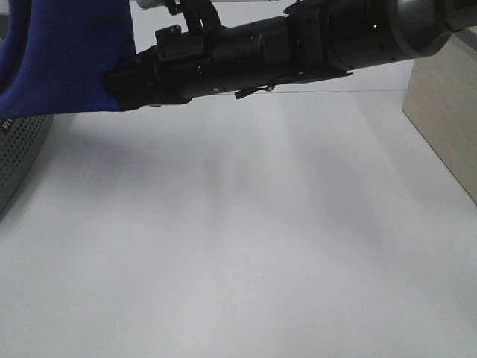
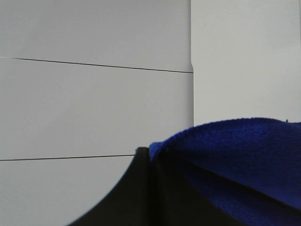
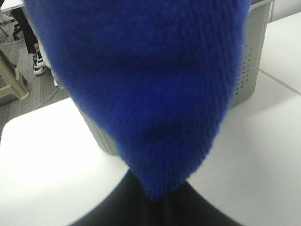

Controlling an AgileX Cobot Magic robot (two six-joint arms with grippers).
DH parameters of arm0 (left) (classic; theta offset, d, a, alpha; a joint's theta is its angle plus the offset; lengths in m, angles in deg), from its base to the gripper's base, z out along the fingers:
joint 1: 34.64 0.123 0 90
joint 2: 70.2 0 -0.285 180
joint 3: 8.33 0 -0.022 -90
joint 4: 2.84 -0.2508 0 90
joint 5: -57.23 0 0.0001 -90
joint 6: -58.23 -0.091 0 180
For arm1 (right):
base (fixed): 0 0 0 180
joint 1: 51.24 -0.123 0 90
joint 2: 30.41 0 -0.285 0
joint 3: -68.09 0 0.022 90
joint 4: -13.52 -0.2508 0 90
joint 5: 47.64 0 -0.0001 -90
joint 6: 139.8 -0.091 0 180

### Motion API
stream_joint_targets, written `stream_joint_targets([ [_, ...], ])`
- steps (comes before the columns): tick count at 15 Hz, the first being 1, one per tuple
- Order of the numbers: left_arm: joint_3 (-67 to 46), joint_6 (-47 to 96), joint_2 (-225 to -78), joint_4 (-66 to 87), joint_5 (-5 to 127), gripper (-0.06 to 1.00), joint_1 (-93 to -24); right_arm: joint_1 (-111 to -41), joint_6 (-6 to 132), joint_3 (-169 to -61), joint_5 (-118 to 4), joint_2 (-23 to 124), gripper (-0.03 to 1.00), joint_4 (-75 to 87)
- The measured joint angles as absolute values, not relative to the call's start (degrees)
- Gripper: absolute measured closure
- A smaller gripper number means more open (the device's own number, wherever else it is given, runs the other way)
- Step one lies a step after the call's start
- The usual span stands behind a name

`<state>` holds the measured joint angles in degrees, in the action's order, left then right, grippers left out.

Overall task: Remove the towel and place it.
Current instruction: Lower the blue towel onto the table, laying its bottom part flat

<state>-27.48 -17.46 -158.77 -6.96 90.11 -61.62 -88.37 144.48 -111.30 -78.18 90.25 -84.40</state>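
Note:
The royal-blue plush towel (image 1: 59, 52) hangs in the air at the upper left of the exterior view, above the white table (image 1: 246, 246). My right arm reaches across from the right, and the right gripper (image 1: 119, 86) is shut on the towel's lower edge. In the right wrist view the towel (image 3: 141, 80) fills most of the picture and narrows into the shut right gripper (image 3: 155, 197). In the left wrist view the left gripper (image 2: 150, 157) is shut on a fold of the towel (image 2: 235, 160), which spreads away from it. The white tag is hidden.
A grey perforated bin (image 1: 19, 156) stands at the left table edge, under the towel; it also shows in the right wrist view (image 3: 249, 61). A light wooden box (image 1: 447, 112) stands at the right. Floor and chair legs (image 3: 14, 75) lie beyond the table.

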Motion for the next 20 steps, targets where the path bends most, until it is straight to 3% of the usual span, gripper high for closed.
stream_joint_targets([
  [3, -27.5, -17.2, -158.9, -6.6, 90.1, 0.94, -61.6, -88.4, 127.5, -111.4, -76.2, 85.0, 0.95, -71.4],
  [6, -27.5, -15.7, -160.5, -4.8, 89.7, 0.94, -61.6, -86.6, 99.6, -111.4, -77.3, 80.8, 0.95, -46.2],
  [9, -27.5, -6.9, -162.7, -3.2, 84.4, 0.94, -61.6, -80.3, 71.1, -115.9, -88.7, 74.5, 0.95, -20.2],
  [11, -27.5, -1.0, -163.5, -1.6, 82.6, 0.94, -61.6, -75.5, 60.3, -122.8, -98.5, 72.9, 0.95, -9.7],
  [15, -27.4, 13.5, -165.2, 2.6, 76.9, 0.94, -61.6, -73.8, 52.5, -138.9, -115.8, 72.6, 0.95, 8.1],
  [20, -27.4, 21.6, -165.2, 9.1, 79.0, 0.94, -61.6, -73.8, 52.9, -149.4, -117.4, 72.7, 0.95, 13.5],
])
